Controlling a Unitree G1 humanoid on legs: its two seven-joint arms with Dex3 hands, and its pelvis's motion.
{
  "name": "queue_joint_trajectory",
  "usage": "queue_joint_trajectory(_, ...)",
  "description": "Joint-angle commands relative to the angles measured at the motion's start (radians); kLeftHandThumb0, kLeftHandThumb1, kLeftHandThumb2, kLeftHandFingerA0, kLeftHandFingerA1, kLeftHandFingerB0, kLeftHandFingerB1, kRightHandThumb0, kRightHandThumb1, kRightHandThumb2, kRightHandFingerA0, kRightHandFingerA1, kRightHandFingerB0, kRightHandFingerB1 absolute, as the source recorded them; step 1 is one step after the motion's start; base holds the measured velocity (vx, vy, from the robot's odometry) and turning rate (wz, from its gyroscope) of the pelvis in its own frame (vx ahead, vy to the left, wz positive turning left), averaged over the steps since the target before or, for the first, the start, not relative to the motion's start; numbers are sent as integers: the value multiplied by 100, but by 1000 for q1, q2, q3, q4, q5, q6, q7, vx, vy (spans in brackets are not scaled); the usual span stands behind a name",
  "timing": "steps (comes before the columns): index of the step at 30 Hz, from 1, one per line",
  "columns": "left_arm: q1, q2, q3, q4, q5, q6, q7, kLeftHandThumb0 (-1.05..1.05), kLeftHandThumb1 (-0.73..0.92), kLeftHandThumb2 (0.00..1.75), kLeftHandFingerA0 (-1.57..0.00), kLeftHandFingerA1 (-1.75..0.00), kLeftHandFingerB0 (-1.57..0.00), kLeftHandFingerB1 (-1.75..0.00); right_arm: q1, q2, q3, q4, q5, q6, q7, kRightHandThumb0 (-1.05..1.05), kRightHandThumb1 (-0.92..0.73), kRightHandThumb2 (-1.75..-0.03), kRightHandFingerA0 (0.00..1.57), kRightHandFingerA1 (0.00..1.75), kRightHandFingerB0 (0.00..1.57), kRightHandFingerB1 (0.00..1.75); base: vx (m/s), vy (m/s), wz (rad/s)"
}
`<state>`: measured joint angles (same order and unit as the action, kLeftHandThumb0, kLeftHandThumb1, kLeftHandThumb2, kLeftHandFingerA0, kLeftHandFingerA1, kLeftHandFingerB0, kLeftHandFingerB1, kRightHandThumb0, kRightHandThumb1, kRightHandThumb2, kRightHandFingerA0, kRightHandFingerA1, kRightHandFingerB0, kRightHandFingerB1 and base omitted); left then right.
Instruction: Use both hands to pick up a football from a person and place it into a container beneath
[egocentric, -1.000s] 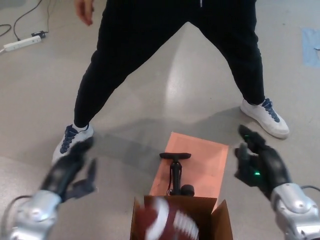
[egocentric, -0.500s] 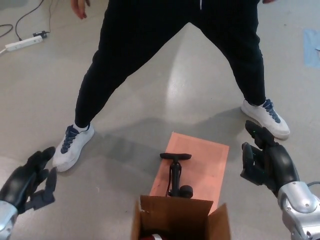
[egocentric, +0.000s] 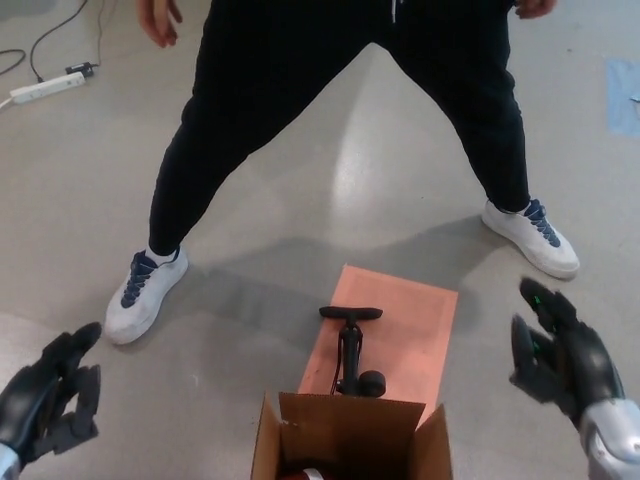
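The cardboard box (egocentric: 348, 440) stands on the floor (egocentric: 80, 200) at the bottom centre of the head view, flaps raised and open at the top. The football (egocentric: 305, 472) lies inside it; only a small reddish-brown portion with a white mark shows at the bottom edge of the view.

The left hand (egocentric: 45, 398) is at the lower left, empty, with its fingers apart. The right hand (egocentric: 562, 352) is at the lower right, likewise empty with fingers spread; a green light shows near a fingertip. Both hands are well apart from the box, one on each side.

Just behind the box, a black air pump (egocentric: 350, 348) stands upright on an orange sheet (egocentric: 415, 325) lying flat on the floor.

A person in black trousers (egocentric: 330, 80) stands beyond the sheet, legs set wide. The white shoes (egocentric: 145, 290) rest on the floor on either side. A power strip (egocentric: 45, 88) with cable lies near the top left corner.
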<state>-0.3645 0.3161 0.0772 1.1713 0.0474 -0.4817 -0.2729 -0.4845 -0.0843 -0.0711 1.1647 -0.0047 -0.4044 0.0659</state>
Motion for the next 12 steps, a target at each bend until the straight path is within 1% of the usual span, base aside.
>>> queue_joint_trajectory(1, 17, 15, 44, 33, -40, 5, -17, -91, 85, 117, -4, -15, -4, -10, -10, -36, -36, 82, 13, 43, -10, -81, -79, -111, 7, 42, 8, 26, 0, 0, 0)
queue_joint_trajectory(2, 11, 15, 49, 38, -42, 11, -17, -93, 86, 117, -5, -14, -4, -9, -13, -38, -42, 85, 15, 45, -12, -73, -75, -111, 5, 45, 2, 30, 0, 0, 0)
queue_joint_trajectory(3, 2, 14, 55, 45, -43, 20, -18, -93, 86, 117, -5, -14, -4, -9, -18, -41, -50, 90, 18, 48, -14, -73, -75, -111, 5, 45, 2, 30, 0, 0, 0)
queue_joint_trajectory(4, 0, 18, 73, 55, -56, 17, -26, -93, 85, 118, -6, -18, -6, -10, -16, -44, -49, 97, 10, 45, -19, -79, -76, -111, 17, 49, 0, 30, 0, 0, 0)
queue_joint_trajectory(5, -1, 20, 82, 59, -60, 15, -31, -93, 85, 118, -6, -18, -6, -10, -16, -45, -48, 100, 6, 43, -21, -79, -76, -111, 17, 49, 0, 30, 0, 0, 0)
queue_joint_trajectory(6, 5, 30, 99, 56, -71, 8, -38, -95, 86, 119, -7, -19, -6, -9, -11, -48, -23, 99, -24, 37, -30, -82, -77, -108, 11, 45, 5, 28, 0, 0, 0)
queue_joint_trajectory(7, 9, 31, 107, 58, -73, 4, -42, -90, 83, 118, -6, -23, -6, -12, -7, -49, -13, 99, -34, 34, -36, -80, -92, -73, 18, 33, 8, 21, 0, 0, 0)
queue_joint_trajectory(11, 14, 32, 123, 60, -71, 0, -50, -90, 83, 118, -6, -23, -6, -12, -3, -50, 0, 99, -43, 32, -45, -80, -92, -73, 18, 33, 8, 21, 0, 0, 0)
queue_joint_trajectory(12, 24, 38, 123, 56, -68, -8, -50, -83, 92, 76, -3, -26, 0, -16, 9, -51, -1, 94, -41, 15, -34, -84, -77, -113, 14, 47, 0, 24, 0, 0, 0)
